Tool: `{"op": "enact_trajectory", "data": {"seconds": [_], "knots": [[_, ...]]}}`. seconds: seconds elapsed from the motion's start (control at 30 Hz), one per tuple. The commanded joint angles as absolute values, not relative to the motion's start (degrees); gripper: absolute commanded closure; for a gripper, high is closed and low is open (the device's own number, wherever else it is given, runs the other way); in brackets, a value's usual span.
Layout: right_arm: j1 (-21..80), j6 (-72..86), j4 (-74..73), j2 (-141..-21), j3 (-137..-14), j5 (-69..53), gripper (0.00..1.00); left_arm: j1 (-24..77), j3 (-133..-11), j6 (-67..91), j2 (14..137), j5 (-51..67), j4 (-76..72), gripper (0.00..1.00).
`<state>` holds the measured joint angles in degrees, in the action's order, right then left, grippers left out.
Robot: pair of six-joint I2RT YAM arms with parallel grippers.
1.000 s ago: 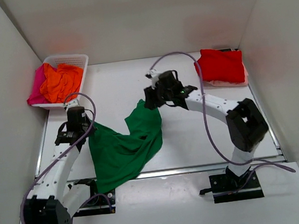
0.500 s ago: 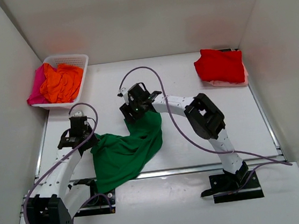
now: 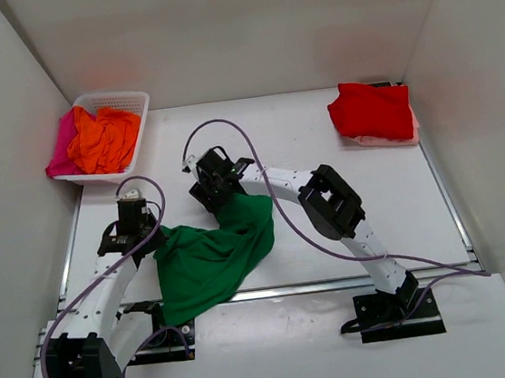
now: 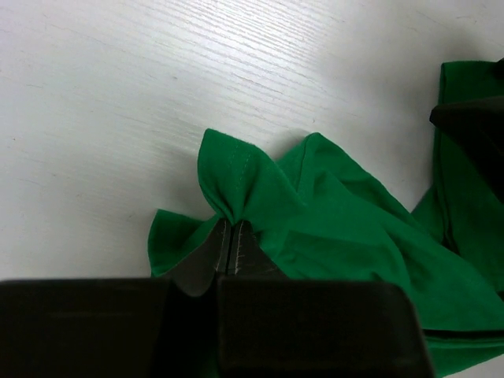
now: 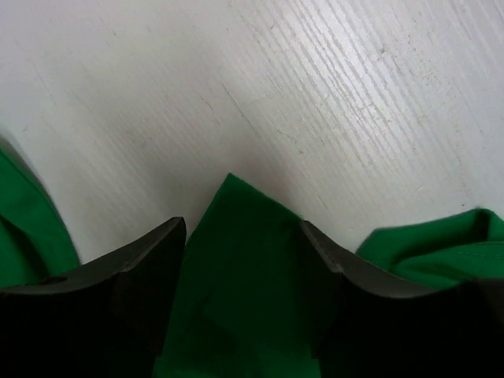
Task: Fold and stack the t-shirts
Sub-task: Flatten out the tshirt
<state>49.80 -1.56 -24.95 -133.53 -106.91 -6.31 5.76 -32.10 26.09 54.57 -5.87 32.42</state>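
The bright green t-shirt point(image 3: 213, 255) lies crumpled on the table at the front left. My left gripper point(image 3: 152, 240) is shut on its left edge; in the left wrist view the fingers point(image 4: 231, 223) pinch a peak of green cloth point(image 4: 339, 228). My right gripper point(image 3: 211, 199) is low over the shirt's far corner. In the right wrist view its jaws point(image 5: 240, 228) stand open with the green corner point(image 5: 244, 276) lying flat between them. A folded red t-shirt point(image 3: 373, 109) lies at the back right. Orange point(image 3: 103, 137) and magenta-pink point(image 3: 59, 149) t-shirts fill the basket.
The white lattice basket point(image 3: 124, 99) stands at the back left against the side wall. A pale cloth edge point(image 3: 370, 142) shows under the red shirt. White walls close in the table on three sides. The right arm stretches across the table's middle.
My right gripper has swept left and nearer and down to the green shirt's far corner, and its jaws now stand open. My left gripper has shifted slightly nearer, still shut.
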Motion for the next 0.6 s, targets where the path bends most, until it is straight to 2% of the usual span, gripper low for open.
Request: {"op": "enact_trajectory", "data": {"seconds": [0.0, 0.03, 0.1, 0.13, 0.23, 0.37, 0.47, 0.57], "knots": [[51.2, -3.3, -33.1, -138.2, -108.6, -0.1, 0.45, 5.2, -32.1, 25.8, 52.3, -4.8, 31.8, 1.00], [51.4, -3.4, -34.2, -138.9, -109.1, 1.4, 0.47, 5.2, -31.7, 25.8, 51.9, -5.3, 31.2, 1.00], [52.2, -3.6, -35.9, -140.6, -110.7, 2.3, 0.66, 5.0, -31.2, 26.5, 51.2, -5.1, 30.9, 1.00], [52.2, -4.0, -38.6, -142.8, -115.1, 2.3, 1.00, 5.4, -30.6, 26.7, 50.8, -5.0, 30.8, 1.00], [50.5, -3.3, -44.0, -144.2, -123.2, 3.1, 1.00, 5.1, -31.4, 26.7, 50.5, -4.5, 31.6, 1.00], [43.4, -1.2, -39.7, -130.7, -124.7, -0.9, 1.00, 4.7, -36.5, 26.3, 48.1, -4.7, 31.1, 1.00], [38.2, 0.0, -34.3, -117.5, -119.9, -3.4, 1.00, 3.9, -44.1, 26.1, 48.2, -6.2, 32.0, 1.00], [33.0, 3.4, -27.6, -103.2, -106.1, -5.0, 1.00, 3.2, -53.8, 25.5, 51.1, -8.0, 34.2, 1.00]]}}
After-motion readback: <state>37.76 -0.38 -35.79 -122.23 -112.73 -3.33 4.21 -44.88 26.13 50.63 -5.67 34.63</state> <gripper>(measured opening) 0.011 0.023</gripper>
